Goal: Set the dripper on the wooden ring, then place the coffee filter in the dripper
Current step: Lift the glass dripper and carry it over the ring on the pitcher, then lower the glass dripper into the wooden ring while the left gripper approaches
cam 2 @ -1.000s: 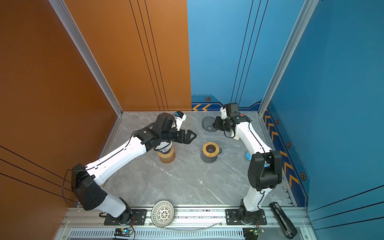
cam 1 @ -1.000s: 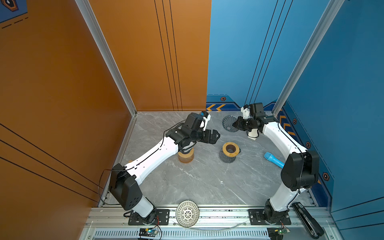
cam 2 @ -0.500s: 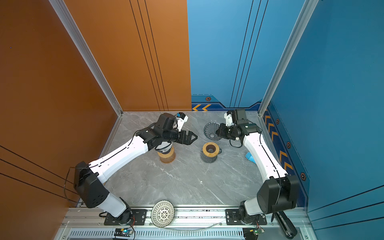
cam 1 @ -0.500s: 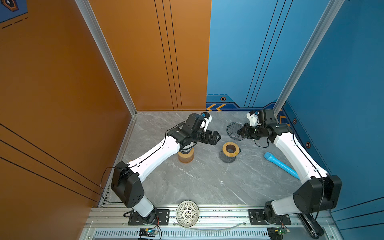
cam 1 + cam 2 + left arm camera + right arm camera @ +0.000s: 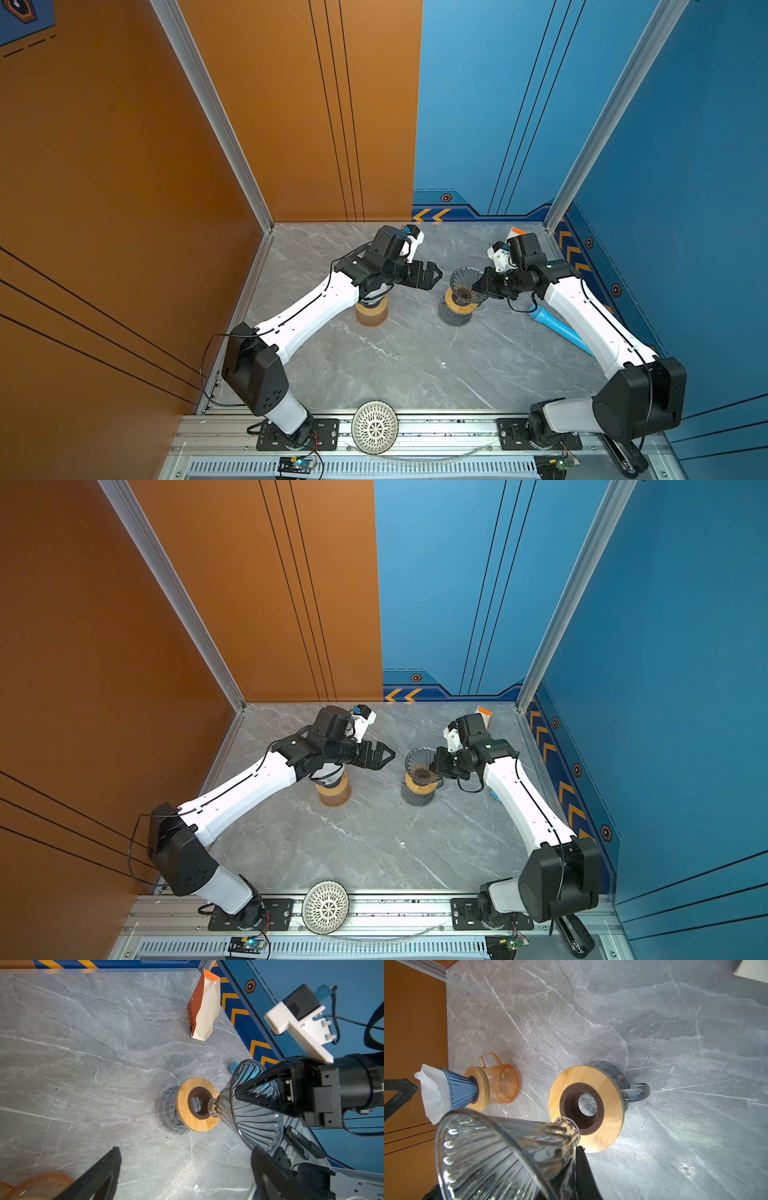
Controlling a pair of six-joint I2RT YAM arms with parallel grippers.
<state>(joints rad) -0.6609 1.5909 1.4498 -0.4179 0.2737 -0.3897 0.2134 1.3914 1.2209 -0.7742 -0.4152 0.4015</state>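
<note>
Carried in from twelve o'clock, the ribbed glass dripper (image 5: 465, 282) now hangs over the round bamboo lid (image 5: 610, 1088), my right jaws clenched on its cone; my left jaws gape, released, at nine o'clock.

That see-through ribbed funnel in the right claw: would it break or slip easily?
The glass dripper looks stiff but probably fragile: thin, clear walls. Its glossy surface may slip, since the right gripper pinches only one side. Its narrow foot suggests easy tipping.

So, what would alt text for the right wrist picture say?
A clear ribbed glass dripper, tilted, fills the foreground, its narrow tip by the hole of a wooden ring on a grey mug. Beyond, an orange mug carries a blue dripper holding a white paper filter.
</note>
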